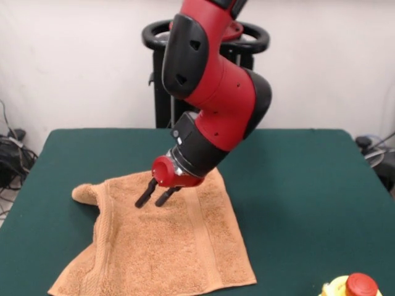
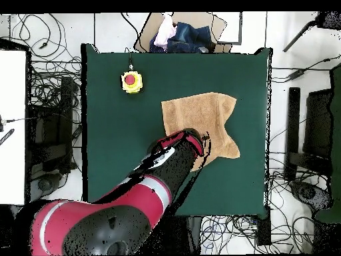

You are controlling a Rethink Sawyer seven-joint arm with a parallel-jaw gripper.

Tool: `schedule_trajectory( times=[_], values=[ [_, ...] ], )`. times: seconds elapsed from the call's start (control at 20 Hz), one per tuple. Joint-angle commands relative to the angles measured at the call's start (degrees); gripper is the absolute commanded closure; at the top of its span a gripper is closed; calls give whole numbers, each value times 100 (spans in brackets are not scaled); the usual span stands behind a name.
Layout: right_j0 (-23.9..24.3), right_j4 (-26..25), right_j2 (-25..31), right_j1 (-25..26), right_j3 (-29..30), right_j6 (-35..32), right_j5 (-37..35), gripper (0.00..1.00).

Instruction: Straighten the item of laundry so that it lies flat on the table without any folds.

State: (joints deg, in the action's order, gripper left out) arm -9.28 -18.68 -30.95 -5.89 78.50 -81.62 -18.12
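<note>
The item of laundry [image 1: 176, 246] is an orange-tan terry towel lying on the green table [image 1: 302, 185], left of centre and stopping short of the near edge. Its left side is bunched, with a rolled fold running down from a lumpy corner [image 1: 86, 192]; a woven band runs down the right part. My gripper [image 1: 155, 200] hangs just above the towel's far portion, open, its two black fingers slightly apart with nothing between them. From overhead the towel [image 2: 203, 113] shows on the table [image 2: 113, 147], with one corner drawn into a point, while the arm's wrist [image 2: 183, 143] covers its near edge and hides the fingers.
A yellow box with a red button [image 1: 352, 287] stands at the table's near right corner, and it shows in the overhead view as the button box [image 2: 131, 81]. Beyond the table's near edge lies a box of clothes [image 2: 176, 33]. Cables lie on the floor around.
</note>
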Motion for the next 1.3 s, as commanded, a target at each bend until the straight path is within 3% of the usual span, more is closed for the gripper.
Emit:
schedule_trajectory(
  times=[0.05, 1.3],
  values=[
    [-169, 709, 306, 568, -365, -1997, 499, 0],
    [-774, 2064, 306, 559, -545, -2189, -371, 0]
  ],
)
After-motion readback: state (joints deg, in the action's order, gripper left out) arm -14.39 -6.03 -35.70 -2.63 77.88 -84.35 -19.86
